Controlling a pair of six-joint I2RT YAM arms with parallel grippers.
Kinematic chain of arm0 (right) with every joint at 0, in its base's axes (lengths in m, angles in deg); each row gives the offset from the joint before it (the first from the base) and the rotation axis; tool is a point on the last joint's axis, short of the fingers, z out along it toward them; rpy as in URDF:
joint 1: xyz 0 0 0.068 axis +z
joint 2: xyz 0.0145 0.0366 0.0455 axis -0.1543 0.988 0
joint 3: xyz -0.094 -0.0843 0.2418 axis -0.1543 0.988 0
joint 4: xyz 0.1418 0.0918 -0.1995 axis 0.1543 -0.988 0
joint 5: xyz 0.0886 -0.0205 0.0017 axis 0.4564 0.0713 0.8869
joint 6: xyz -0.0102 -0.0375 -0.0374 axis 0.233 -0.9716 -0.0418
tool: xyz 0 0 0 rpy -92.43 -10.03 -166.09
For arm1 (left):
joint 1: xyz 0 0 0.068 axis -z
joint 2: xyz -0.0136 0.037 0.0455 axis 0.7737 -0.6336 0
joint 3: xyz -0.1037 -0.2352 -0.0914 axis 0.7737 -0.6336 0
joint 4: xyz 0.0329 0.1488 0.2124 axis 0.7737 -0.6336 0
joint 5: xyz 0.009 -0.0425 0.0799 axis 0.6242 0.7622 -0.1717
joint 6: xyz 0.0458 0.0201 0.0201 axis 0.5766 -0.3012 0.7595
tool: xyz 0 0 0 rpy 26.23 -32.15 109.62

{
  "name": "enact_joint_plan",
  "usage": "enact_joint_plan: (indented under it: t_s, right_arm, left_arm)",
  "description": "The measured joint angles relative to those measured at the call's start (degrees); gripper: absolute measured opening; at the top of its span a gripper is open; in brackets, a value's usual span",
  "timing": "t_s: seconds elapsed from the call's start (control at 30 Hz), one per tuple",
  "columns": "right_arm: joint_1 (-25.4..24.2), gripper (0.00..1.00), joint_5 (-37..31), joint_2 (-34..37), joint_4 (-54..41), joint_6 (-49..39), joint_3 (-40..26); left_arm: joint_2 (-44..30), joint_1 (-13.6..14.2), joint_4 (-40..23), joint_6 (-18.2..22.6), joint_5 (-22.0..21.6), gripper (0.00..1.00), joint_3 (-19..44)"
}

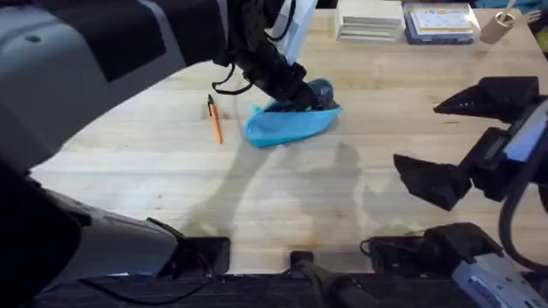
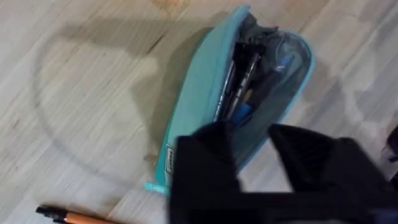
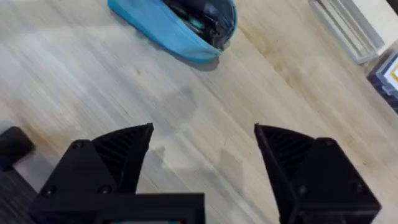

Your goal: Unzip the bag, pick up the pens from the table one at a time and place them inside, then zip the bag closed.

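The light blue bag point(image 1: 287, 127) lies on the table point(image 1: 171, 180) near the centre, its zipper open. In the left wrist view the bag point(image 2: 199, 106) gapes, and a black pen point(image 2: 241, 78) lies inside with other dark items. My left gripper point(image 2: 255, 171) hangs open just above the bag's mouth, holding nothing; from overhead the left gripper point(image 1: 306, 96) sits at the bag's far edge. The orange pen point(image 1: 214, 120) lies on the table left of the bag, also seen as the orange pen point(image 2: 71, 216). My right gripper point(image 1: 418, 135) hovers open at the right, away from the bag point(image 3: 168, 28).
Stacked white boxes point(image 1: 368, 19), a blue packet point(image 1: 438, 21) and a small cup point(image 1: 497, 27) stand along the far edge. Bare table lies between the bag and the right gripper point(image 3: 202, 149).
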State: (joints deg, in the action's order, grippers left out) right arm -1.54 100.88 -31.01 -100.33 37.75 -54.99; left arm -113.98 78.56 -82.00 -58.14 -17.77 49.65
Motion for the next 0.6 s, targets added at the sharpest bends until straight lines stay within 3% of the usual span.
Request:
enact_joint_plan:
  t_s: [0.13,0.17,0.6]
  right_arm:
    - [0.0,0.997,0.0,0.0,0.0,0.0,0.0]
    - [0.0,0.997,0.0,0.0,0.0,0.0,0.0]
    - [0.0,0.996,0.0,0.0,0.0,0.0,0.0]
  left_arm:
    - [0.0,0.0,-0.2,-0.1,0.1,0.934,0.0]
    - [0.0,0.1,-0.2,0.0,0.1,0.98,0.0]
    - [0.5,0.2,-0.4,0.0,-1.0,0.995,0.6]
